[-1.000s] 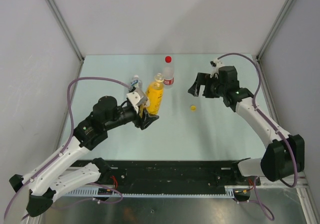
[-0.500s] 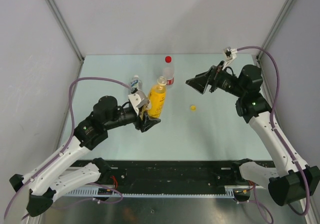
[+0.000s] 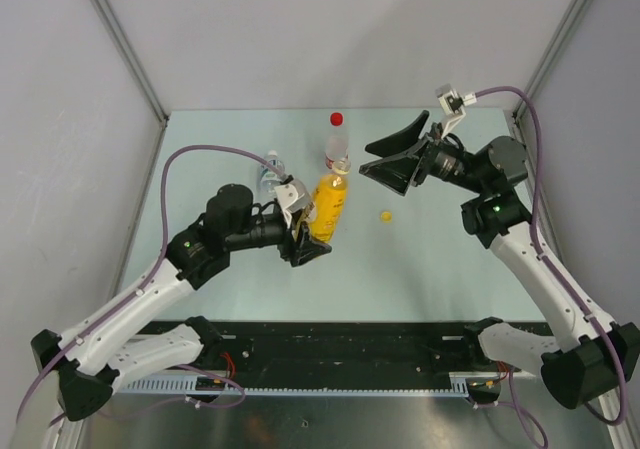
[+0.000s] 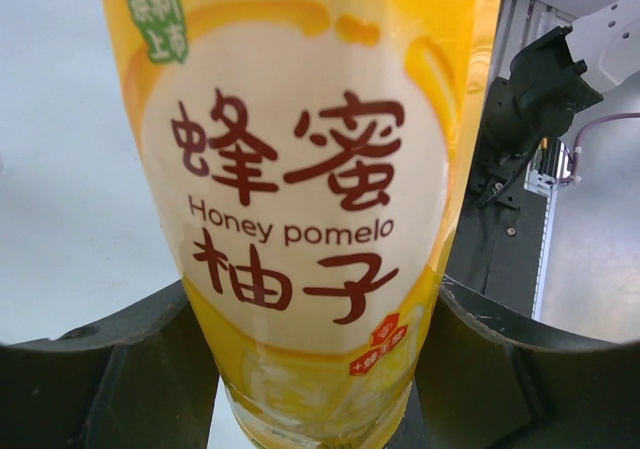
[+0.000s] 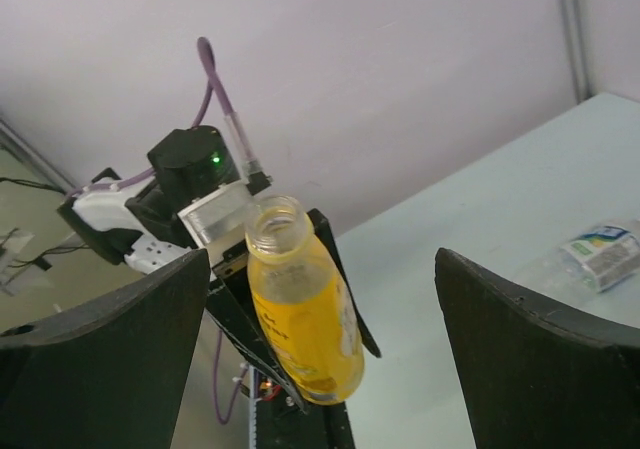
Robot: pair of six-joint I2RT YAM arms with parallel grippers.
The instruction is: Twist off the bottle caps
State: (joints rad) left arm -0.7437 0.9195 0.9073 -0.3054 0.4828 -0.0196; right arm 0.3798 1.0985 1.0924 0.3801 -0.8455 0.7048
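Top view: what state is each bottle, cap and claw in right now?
left gripper: shut on the yellow bottle.
right gripper: open, empty.
yellow bottle: uncapped, neck open, tilted.
yellow cap: off, lying on the table.
red-capped bottle: upright, cap on.
blue-label bottle: lying on its side.

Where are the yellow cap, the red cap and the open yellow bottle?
yellow cap (image 3: 385,215): top external view, its centre.
red cap (image 3: 337,118): top external view, its top.
yellow bottle (image 5: 305,314): right wrist view, middle of its body.
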